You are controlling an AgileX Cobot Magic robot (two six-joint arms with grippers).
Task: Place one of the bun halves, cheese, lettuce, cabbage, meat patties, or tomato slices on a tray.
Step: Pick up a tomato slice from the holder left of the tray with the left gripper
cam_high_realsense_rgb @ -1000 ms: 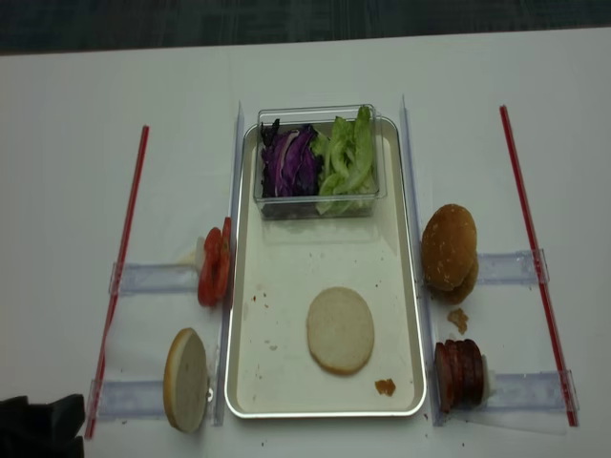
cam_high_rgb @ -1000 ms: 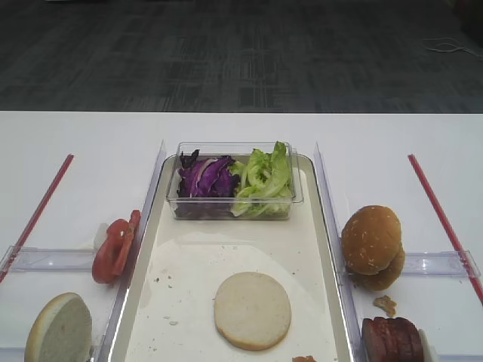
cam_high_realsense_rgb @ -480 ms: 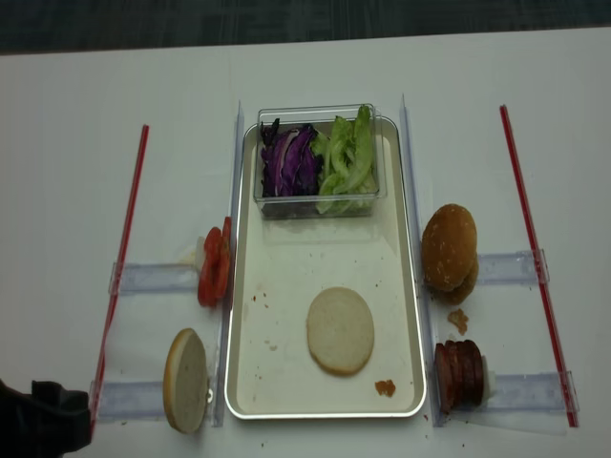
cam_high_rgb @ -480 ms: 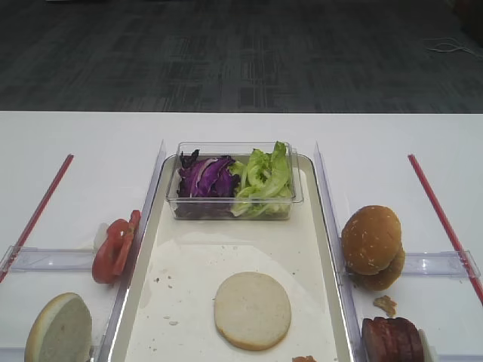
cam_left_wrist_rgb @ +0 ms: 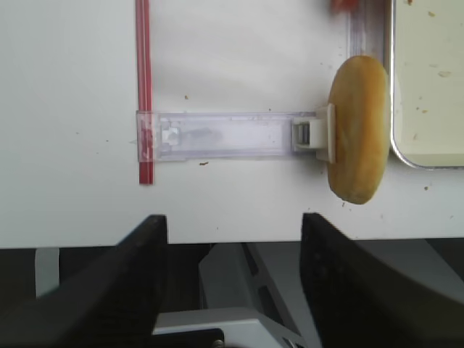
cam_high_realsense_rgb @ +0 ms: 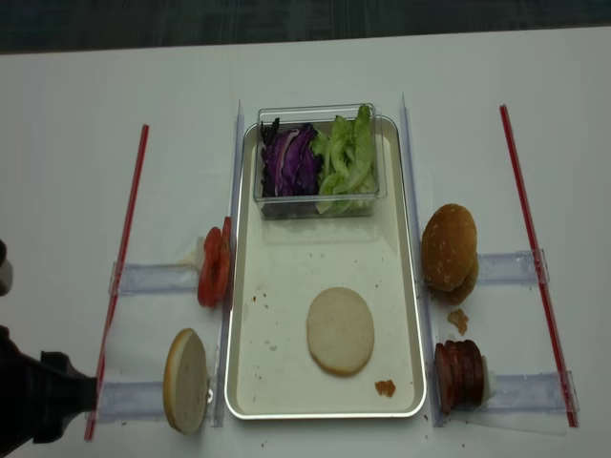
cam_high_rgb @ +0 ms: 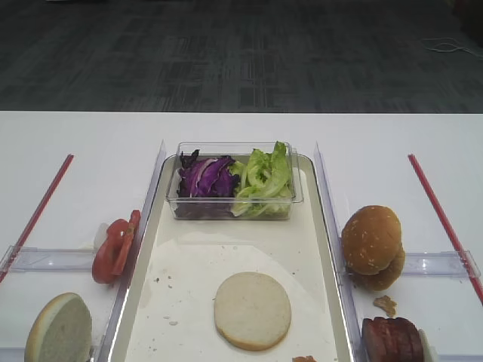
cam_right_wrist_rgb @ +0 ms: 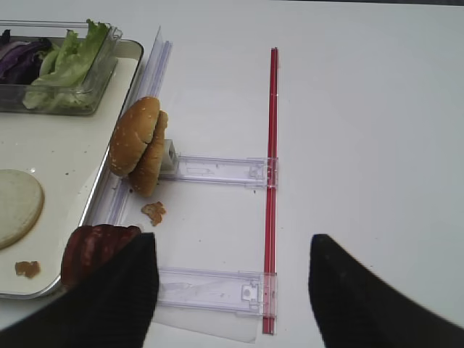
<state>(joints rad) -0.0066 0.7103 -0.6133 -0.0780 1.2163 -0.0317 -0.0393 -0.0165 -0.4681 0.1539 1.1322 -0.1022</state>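
One bun half (cam_left_wrist_rgb: 357, 130) ahead of the left tool (cam_left_wrist_rgb: 233, 239) — apart, untouched.

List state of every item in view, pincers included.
tray: holds one bun half, cut face up
clear box: on tray, holds cabbage and lettuce
tomato slices: on edge, off tray
left bun half: on edge, off tray
seeded buns: leaning, off tray
meat patties: on edge, off tray
left pincer: open, empty
right pincer: open, empty

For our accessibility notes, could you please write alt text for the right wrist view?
The right gripper hangs open above a white table, beside a cream tray holding a flat bun half. Seeded bun halves and meat patties stand on edge alongside it.
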